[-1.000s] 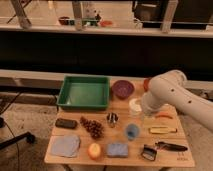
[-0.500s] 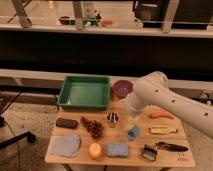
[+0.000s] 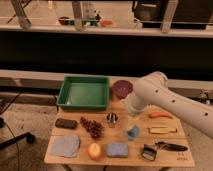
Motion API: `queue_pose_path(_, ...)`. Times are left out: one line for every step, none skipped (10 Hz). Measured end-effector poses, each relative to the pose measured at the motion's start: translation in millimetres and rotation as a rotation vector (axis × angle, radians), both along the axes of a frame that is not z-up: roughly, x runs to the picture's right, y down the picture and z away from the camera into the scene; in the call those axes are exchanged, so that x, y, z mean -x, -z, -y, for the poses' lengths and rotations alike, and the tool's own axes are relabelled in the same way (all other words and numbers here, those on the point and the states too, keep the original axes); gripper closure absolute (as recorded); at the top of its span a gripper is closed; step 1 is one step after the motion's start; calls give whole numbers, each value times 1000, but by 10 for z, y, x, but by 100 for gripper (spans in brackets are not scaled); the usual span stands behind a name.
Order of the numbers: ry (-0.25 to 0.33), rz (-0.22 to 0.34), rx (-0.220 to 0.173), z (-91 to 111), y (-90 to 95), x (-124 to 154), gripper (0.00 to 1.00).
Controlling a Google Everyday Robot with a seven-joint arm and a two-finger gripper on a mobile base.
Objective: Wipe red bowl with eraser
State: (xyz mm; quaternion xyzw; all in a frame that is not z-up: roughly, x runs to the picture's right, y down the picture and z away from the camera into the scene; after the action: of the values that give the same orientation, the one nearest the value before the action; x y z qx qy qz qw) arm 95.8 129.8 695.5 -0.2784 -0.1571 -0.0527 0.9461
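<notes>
The eraser (image 3: 65, 123) is a small flat black block lying at the left of the wooden table (image 3: 165, 157), in front of the green tray. The red bowl is hidden, probably behind my white arm (image 3: 160, 95), which reaches in from the right over the middle of the table. My gripper (image 3: 131, 118) hangs at the arm's end, just right of the small metal cup (image 3: 112, 119) and above a small blue object (image 3: 133, 132). It is well to the right of the eraser. The dark purple bowl (image 3: 122, 88) stands behind the arm's end.
A green tray (image 3: 84, 93) stands at the back left. Dark grapes (image 3: 92, 127), a grey-blue cloth (image 3: 65, 145), an orange fruit (image 3: 94, 150) and a blue sponge (image 3: 117, 149) lie in front. A carrot (image 3: 160, 115), a yellow item (image 3: 162, 130) and a black-handled tool (image 3: 162, 148) lie right.
My arm has swung left across the table, from the right side toward the middle. It now covers the spot where an orange-red object showed before.
</notes>
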Motion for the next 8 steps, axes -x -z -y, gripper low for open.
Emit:
queue_pose_path(-4,15,8,-25,3,56,20)
queue_pose_path(-10,37,16,-56,-3,159,20)
queue_pose_path(-14,67,25,-87,-11,381,20)
queue_pose_path(-13,88,29,-114,-14,565,20)
queue_pose_path(-10,115,30,-143,-21,797,20)
queue_pose_path(-2,148,26,-170,-31,1063,20)
queue_pose_path(5,186,20,-204,-55,1328,20)
queue_pose_path(13,217,13,-241,-86,1521,20)
